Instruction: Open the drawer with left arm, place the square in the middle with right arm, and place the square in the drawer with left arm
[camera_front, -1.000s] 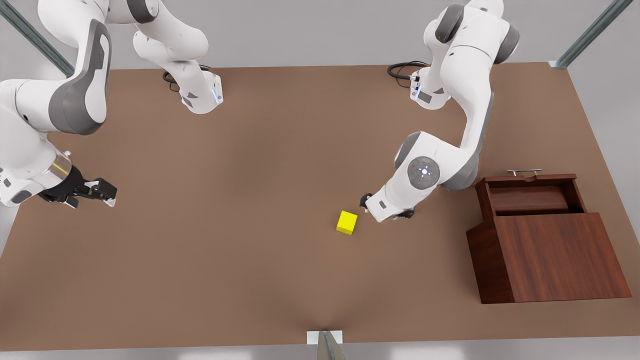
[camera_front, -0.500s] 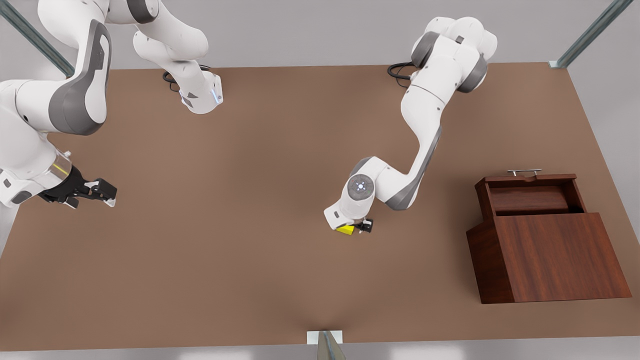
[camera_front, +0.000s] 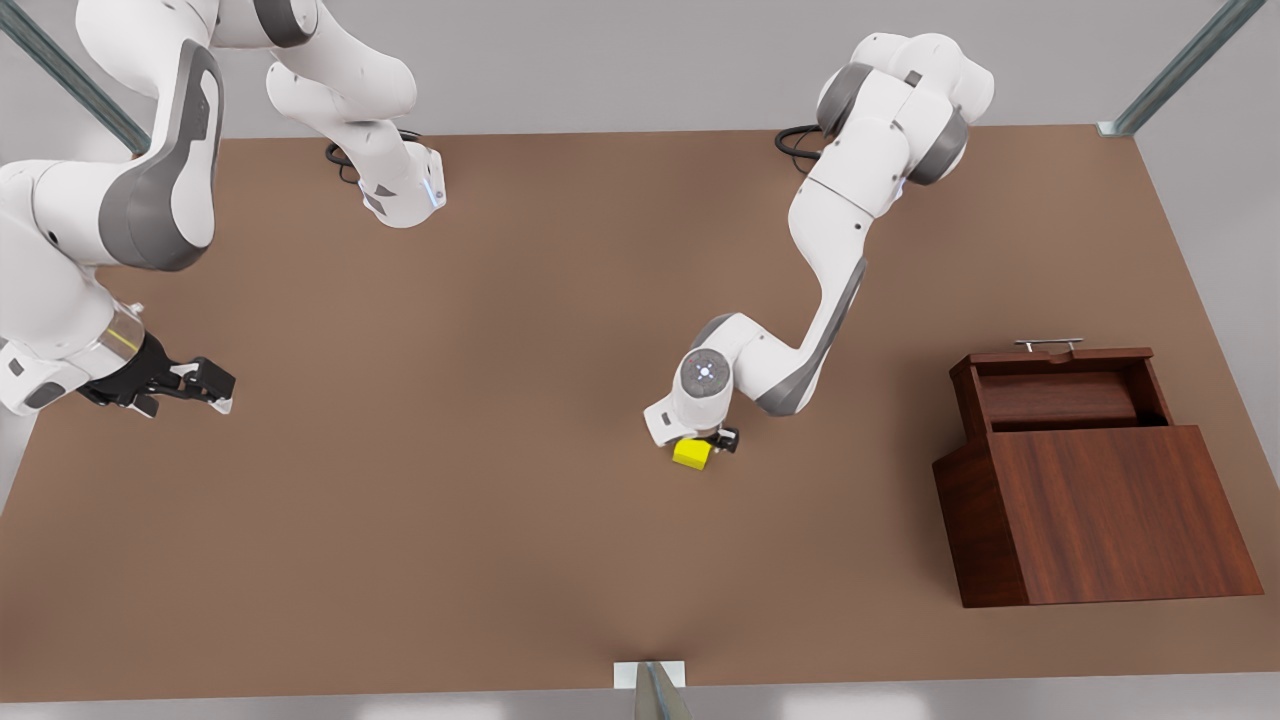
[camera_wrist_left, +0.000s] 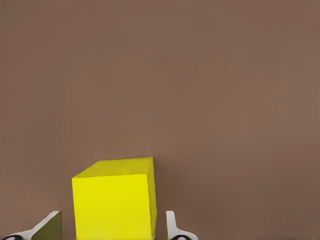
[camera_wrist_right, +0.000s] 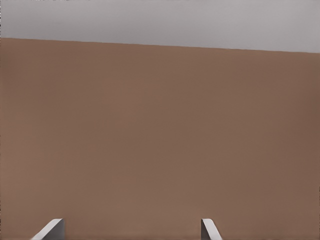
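The yellow square (camera_front: 692, 454) rests on the brown tabletop near the middle (camera_front: 560, 420). My left gripper (camera_front: 703, 441) hangs straight over it, open, with a finger on each side. In the left wrist view the square (camera_wrist_left: 114, 199) sits between the fingertips (camera_wrist_left: 49, 227), and a thin gap shows on both sides. The drawer (camera_front: 1060, 397) stands pulled out of its wooden cabinet (camera_front: 1100, 515) at the front view's right, silver handle (camera_front: 1047, 343) facing away. My right gripper (camera_front: 205, 386) waits open at the front view's far left, over bare table (camera_wrist_right: 131, 231).
Both arm bases (camera_front: 405, 190) stand along the table's far edge with coiled cables. A small bracket (camera_front: 650, 675) marks the near edge. Metal frame posts (camera_front: 1180, 65) rise at the far corners.
My left arm swung from beside the square to directly above it and settled with its fingers on either side. The square, drawer and right arm have stayed put.
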